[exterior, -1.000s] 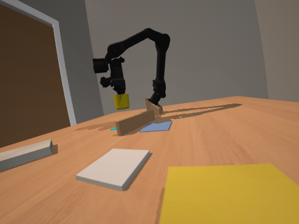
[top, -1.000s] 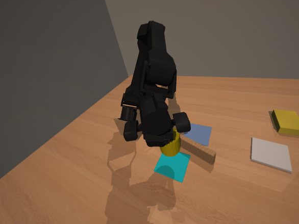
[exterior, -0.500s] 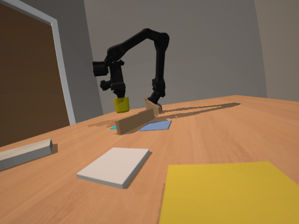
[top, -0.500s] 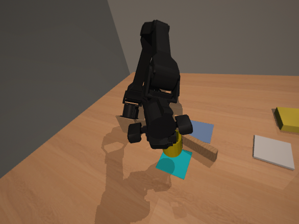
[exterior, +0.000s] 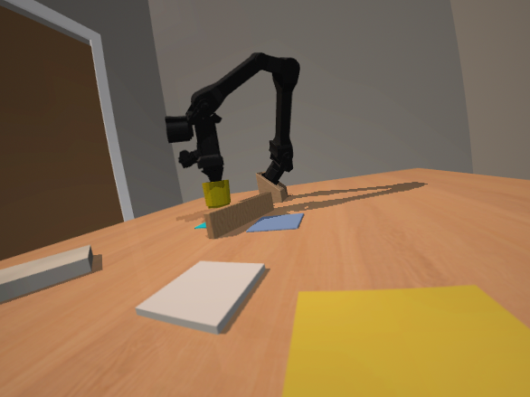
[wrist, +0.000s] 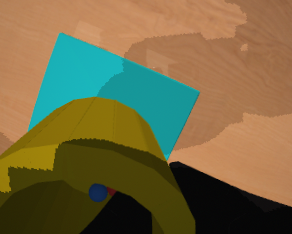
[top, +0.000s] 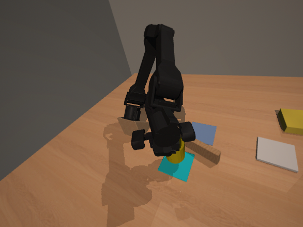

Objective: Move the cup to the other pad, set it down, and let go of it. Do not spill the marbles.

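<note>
The yellow cup point(top: 177, 156) point(exterior: 217, 194) point(wrist: 107, 116) is upright or nearly so, held in the air over the teal pad point(top: 184, 173) point(exterior: 199, 226) point(wrist: 80, 70). The exterior view shows its base above the height of the pad. My gripper point(exterior: 215, 180) is shut on the cup's wall from above; its fingertips are mostly hidden. In the wrist view a blue marble point(wrist: 98, 192) and part of a red marble point(wrist: 111, 191) lie inside the cup; the rest of the inside is hidden. The blue pad point(top: 205, 133) point(exterior: 278, 222) bears nothing.
A wooden bar point(top: 205, 150) point(exterior: 240, 214) stands between the two pads, close to the teal one. A white slab point(top: 276, 153) point(exterior: 205, 290) and a yellow block point(top: 293, 119) point(exterior: 398, 334) lie farther off. A grey bar point(exterior: 45, 272) lies at the left in the exterior view.
</note>
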Controlling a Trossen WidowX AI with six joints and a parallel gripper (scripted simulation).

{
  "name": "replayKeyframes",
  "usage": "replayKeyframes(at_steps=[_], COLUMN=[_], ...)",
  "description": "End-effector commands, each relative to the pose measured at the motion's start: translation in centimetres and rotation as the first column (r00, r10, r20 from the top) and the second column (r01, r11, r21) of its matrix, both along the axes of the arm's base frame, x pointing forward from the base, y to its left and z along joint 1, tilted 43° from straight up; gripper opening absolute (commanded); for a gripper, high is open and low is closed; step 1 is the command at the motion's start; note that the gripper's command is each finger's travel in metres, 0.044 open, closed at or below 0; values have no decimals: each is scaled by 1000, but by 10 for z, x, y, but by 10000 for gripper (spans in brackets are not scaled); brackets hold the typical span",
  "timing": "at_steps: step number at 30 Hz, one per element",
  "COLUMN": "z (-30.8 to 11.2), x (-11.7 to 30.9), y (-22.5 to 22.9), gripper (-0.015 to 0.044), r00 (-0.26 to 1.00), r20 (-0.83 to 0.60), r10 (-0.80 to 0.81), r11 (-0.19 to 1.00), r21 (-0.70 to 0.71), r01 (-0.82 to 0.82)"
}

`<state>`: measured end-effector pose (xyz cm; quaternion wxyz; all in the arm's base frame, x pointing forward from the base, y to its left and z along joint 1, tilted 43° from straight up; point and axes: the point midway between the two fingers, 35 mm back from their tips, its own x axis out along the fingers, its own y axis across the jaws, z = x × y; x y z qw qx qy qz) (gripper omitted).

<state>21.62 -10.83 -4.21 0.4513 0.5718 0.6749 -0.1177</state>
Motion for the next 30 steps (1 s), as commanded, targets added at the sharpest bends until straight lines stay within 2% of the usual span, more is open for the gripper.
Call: replayKeyframes(at_steps=[1,19,30], z=[-6,-26,-24], x=[0,0,1], y=[5,24,23], gripper=[0,0,0], r00=[1000,1000,1000], r20=[-6,-5,0], r10=[-7,-7,1], r11=[1000,1000,1000], r21=[6,7,3], r01=[7,7,-1])
